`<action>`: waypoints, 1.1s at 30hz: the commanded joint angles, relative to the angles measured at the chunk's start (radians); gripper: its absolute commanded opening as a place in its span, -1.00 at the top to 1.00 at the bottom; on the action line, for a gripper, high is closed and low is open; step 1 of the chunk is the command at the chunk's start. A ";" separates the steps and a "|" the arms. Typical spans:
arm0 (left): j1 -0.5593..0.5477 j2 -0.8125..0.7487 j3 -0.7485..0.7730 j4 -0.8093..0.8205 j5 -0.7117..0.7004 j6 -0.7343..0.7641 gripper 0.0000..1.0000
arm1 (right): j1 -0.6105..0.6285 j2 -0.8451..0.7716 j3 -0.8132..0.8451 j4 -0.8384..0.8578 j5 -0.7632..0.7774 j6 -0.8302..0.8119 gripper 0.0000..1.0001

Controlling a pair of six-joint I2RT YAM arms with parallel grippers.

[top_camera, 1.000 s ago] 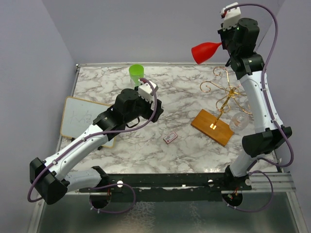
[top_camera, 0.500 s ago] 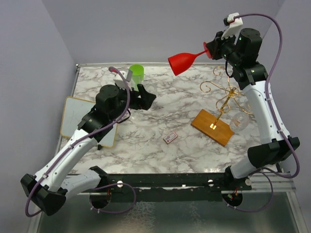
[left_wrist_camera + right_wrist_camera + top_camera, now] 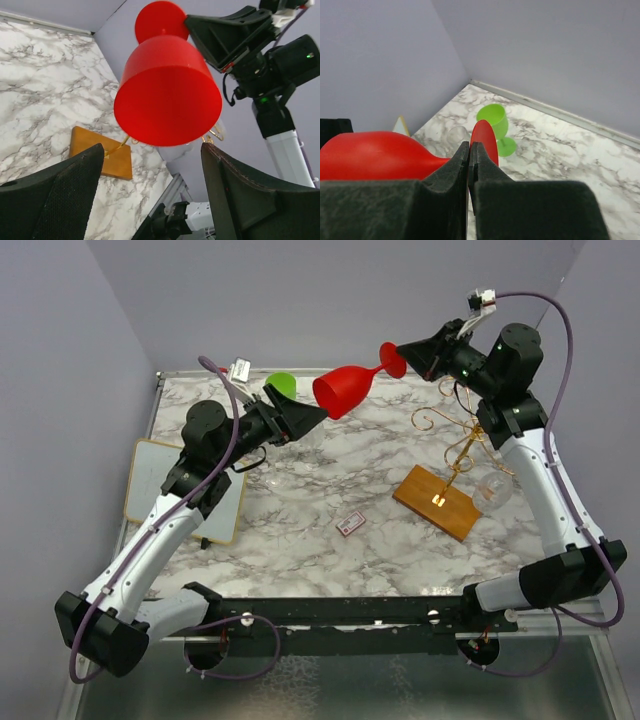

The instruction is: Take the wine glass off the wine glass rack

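1. The right gripper (image 3: 405,352) is holding the red wine glass (image 3: 342,392) in the air above the back of the bench (image 3: 300,540). Its jaws are pinching the edge of the round foot.
2. The glass is lying roughly on its side, well clear of the wine glass rack (image 3: 437,502), with its open bowl pointing toward the left arm.
3. The left gripper (image 3: 300,412) is hovering right at the mouth of the bowl with its jaws spread wide. In the left wrist view the fingers are sitting on either side of the red bowl with gaps showing, and I cannot tell whether anything is touching.
4. The rack is standing on the right part of the bench on its brown wooden base, and a clear glass (image 3: 492,488) is showing just beside its right arms. I cannot tell whether that glass is hanging.
5. A green glass (image 3: 281,383) is standing upright at the back of the bench, a white board (image 3: 165,480) is lying at the left edge, and a small card (image 3: 350,524) is lying near the middle.
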 commanded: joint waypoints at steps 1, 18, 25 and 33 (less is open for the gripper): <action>0.006 0.008 0.003 0.083 0.050 -0.065 -0.55 | 0.004 -0.049 -0.083 0.165 -0.130 0.138 0.98; 0.003 0.011 -0.001 -0.027 -0.024 -0.058 0.69 | 0.020 -0.121 -0.222 0.277 -0.184 0.249 0.98; 0.001 -0.014 0.026 -0.129 -0.027 -0.024 1.00 | 0.023 -0.145 -0.286 0.322 -0.193 0.227 0.58; 0.001 -0.058 0.128 -0.439 -0.088 0.135 1.00 | 0.023 -0.204 -0.192 0.120 -0.073 -0.010 -0.37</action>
